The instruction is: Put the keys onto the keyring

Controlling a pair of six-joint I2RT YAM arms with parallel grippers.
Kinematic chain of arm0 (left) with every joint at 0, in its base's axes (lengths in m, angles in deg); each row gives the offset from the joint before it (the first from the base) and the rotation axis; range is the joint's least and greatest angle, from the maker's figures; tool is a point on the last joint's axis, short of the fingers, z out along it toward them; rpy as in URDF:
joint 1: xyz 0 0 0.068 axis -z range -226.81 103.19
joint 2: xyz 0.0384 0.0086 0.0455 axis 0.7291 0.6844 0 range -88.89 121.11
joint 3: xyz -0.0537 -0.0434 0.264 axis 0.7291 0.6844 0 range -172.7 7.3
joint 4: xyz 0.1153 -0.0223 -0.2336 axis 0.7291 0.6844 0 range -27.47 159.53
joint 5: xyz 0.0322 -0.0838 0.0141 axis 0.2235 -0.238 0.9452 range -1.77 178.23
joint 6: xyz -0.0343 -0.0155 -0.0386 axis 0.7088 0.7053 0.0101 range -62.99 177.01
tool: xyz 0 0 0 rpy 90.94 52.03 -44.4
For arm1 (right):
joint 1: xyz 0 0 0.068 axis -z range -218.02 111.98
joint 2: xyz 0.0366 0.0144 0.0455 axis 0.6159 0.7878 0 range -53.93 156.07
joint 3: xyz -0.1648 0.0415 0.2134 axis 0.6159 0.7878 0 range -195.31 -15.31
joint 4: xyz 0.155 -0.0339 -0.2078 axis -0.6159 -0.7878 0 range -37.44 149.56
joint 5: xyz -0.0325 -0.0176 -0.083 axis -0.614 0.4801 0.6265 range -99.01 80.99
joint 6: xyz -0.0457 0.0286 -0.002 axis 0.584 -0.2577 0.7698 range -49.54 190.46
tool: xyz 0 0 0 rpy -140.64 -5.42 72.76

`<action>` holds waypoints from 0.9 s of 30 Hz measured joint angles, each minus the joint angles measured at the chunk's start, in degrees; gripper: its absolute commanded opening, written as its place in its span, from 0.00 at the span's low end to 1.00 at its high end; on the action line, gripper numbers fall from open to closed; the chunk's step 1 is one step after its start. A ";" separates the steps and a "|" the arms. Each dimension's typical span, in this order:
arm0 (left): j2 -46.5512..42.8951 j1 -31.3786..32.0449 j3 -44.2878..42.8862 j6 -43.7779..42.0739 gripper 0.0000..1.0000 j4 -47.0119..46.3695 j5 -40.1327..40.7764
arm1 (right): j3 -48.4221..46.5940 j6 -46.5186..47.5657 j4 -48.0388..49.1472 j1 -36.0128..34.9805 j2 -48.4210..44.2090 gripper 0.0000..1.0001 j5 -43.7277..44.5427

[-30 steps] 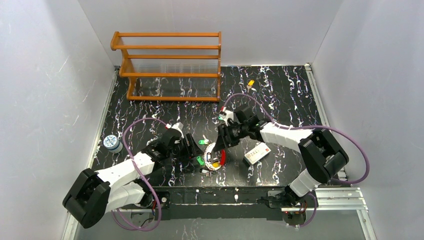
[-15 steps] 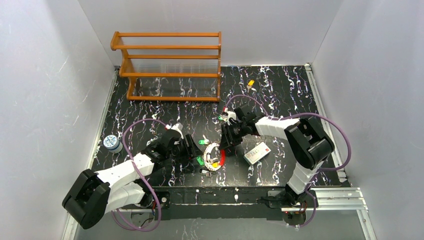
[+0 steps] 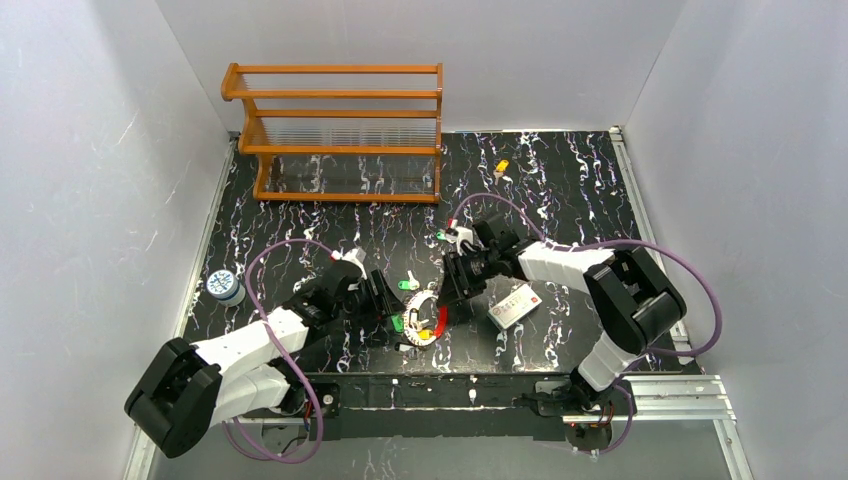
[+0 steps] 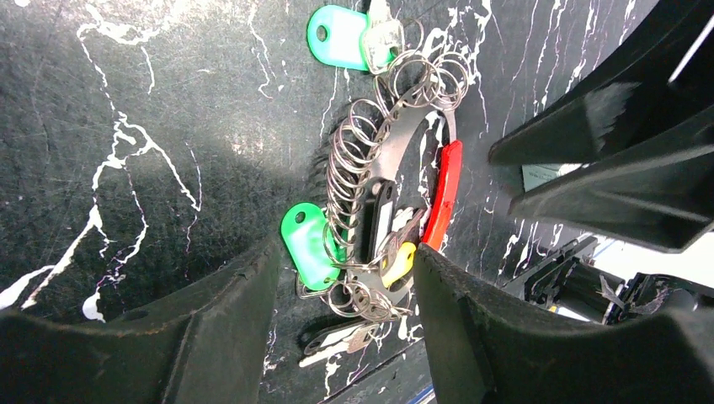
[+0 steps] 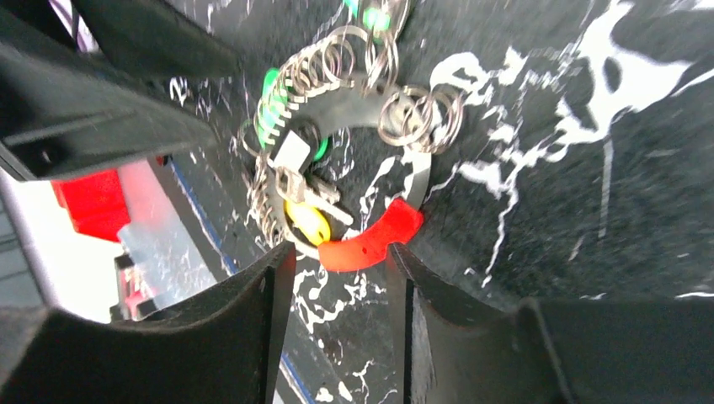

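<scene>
Eyes on the left gripper (image 4: 341,257): jaws spread wide and low over the desk (image 3: 580,190), bracketing the 6 o'clock end of the keyring (image 4: 402,139) in its wrist view, with nothing pinched. That reads as a bracing pose, fencing the loop in so it cannot slide while the other arm works. Inside that gap sit a green tag (image 4: 307,244), a yellow key head (image 4: 402,257) and a tangle of small split rings (image 4: 349,160), all bunched along the band.

Over to the right gripper (image 5: 338,252): jaws about half open, tips either side of the red section (image 5: 370,238), lined up as if to take it. That is likely the part that opens, so a key would go on there. Whether it touches the red I cannot tell, because the wrist view is smeared.

From overhead, the keyring lies flat near the desk's middle, left gripper at its 9 o'clock, right gripper at its 1 o'clock. At its 11 o'clock a green-headed key (image 3: 405,283) lies just beside the loop. Whether it is threaded on or merely lying against the band cannot be made out. Out toward 1 o'clock, well apart, a yellow-headed key (image 3: 501,168) lies loose. A white box (image 3: 515,305) sits near, at 3 o'clock.

Hidden: the left fingers (image 4: 210,337) cover the loop's lowest edge, any latch on the red section is unreadable, and overhead both grippers mask part of the ring.
</scene>
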 measured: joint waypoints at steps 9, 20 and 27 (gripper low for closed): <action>-1.81 0.00 1.05 0.20 0.57 0.15 -0.04 | -10.14 -0.96 -2.47 0.48 4.59 0.47 6.71; -2.19 0.00 1.05 0.22 0.57 0.70 -0.07 | -14.56 -2.08 -7.04 0.48 10.75 0.37 13.27; -2.12 0.00 1.05 0.20 0.57 0.96 -0.09 | -14.86 -2.60 -6.78 0.59 12.26 0.20 11.74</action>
